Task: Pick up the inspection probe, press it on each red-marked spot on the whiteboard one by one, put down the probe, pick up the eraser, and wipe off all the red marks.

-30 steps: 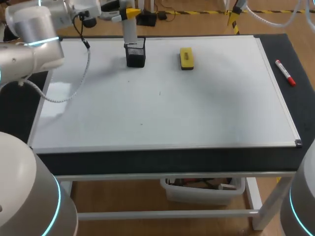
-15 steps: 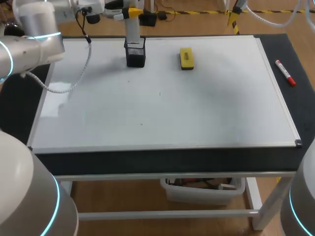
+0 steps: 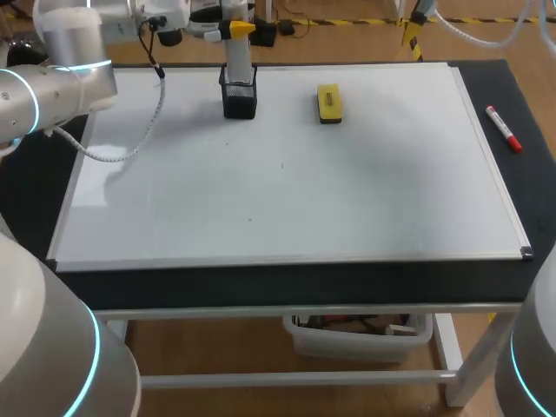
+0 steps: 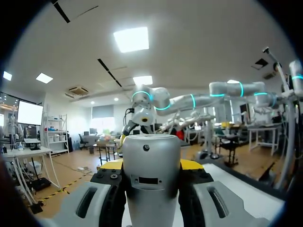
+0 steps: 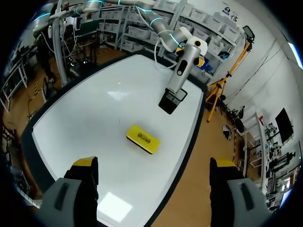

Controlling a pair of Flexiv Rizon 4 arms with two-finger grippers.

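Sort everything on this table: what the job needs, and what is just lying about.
Needed for the job:
- inspection probe, in the left tool
- whiteboard
- yellow eraser
- black mesh holder under the probe

Just lying about:
- red marker, off the board on the black surface

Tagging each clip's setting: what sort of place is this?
Probably a robotics test bench: a whiteboard flat on the table, a yellow eraser on it, and the left gripper holding a probe.
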